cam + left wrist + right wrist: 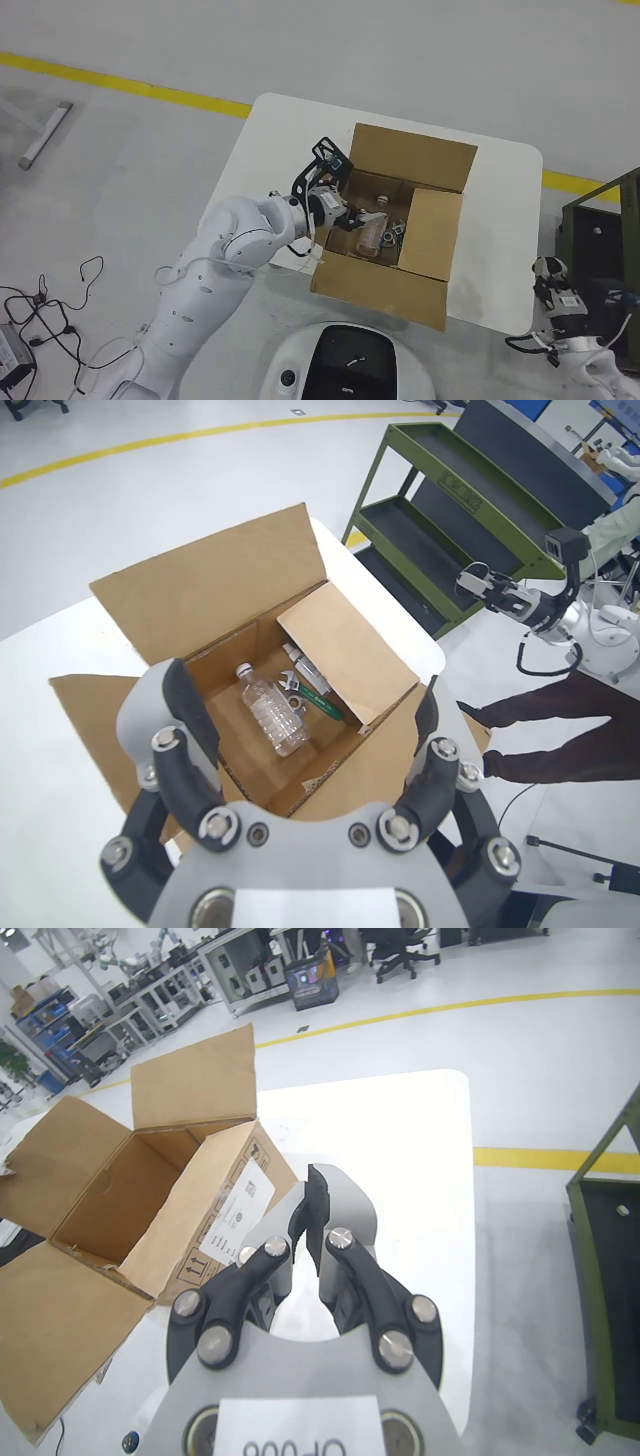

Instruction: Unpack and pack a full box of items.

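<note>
Left gripper (300,695) fingers spread wide, empty, above open cardboard box (150,600). On box floor: clear bottle (272,712) on its side, green-handled wrench (310,697) just beside, grey-white item (307,670) half under flap, maybe marker. Box sits on white desk (45,775). Right gripper (312,1198) pads pressed together, empty, off desk's edge.

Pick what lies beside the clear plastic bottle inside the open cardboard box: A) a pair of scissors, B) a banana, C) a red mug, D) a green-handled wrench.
D: a green-handled wrench lies right beside the clear plastic bottle on the floor of the cardboard box.
</note>
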You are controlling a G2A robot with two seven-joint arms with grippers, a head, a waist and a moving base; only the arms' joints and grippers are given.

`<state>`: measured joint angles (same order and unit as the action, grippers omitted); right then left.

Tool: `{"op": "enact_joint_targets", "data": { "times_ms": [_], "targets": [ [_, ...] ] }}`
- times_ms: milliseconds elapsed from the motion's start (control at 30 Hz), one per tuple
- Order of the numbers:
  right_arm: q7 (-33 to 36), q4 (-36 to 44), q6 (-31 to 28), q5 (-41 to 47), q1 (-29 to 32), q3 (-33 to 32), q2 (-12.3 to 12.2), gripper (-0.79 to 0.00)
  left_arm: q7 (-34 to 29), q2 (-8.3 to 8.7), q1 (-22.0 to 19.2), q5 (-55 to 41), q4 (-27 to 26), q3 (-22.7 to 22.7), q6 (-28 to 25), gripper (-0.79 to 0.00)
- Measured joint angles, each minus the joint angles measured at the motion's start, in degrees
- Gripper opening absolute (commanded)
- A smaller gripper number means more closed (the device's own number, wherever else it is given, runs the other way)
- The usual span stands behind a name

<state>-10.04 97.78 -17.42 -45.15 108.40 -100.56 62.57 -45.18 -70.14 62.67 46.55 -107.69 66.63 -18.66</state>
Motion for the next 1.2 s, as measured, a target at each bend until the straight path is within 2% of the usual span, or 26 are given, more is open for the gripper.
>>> {"op": "enact_joint_targets", "data": {
  "times_ms": [433, 567, 767, 1000, 1200],
  "targets": [
    [0.41, 0.38, 1.14, -0.09, 0.1, 0.52, 0.19, -0.785, 0.02, 0.01, 0.04, 0.05, -0.02, 0.07, 0.05, 0.0],
    [1.8, -0.94, 1.28, 0.68, -1.87, 2.55, 0.5, -0.785, 0.02, 0.01, 0.04, 0.05, -0.02, 0.07, 0.05, 0.0],
    [0.71, -6.6, 1.86, -1.01, -6.43, 9.55, 1.47, -0.785, 0.02, 0.01, 0.04, 0.05, -0.02, 0.06, 0.05, 0.0],
    [-2.33, -16.82, 2.98, -2.1, -14.91, 19.18, 3.34, -0.785, 0.02, 0.01, 0.04, 0.05, -0.02, 0.06, 0.05, 0.0],
    [-2.65, -19.8, 2.14, -5.17, -19.54, 25.05, 4.46, -0.785, 0.02, 0.01, 0.04, 0.05, -0.02, 0.07, 0.05, 0.0]
  ]
}}
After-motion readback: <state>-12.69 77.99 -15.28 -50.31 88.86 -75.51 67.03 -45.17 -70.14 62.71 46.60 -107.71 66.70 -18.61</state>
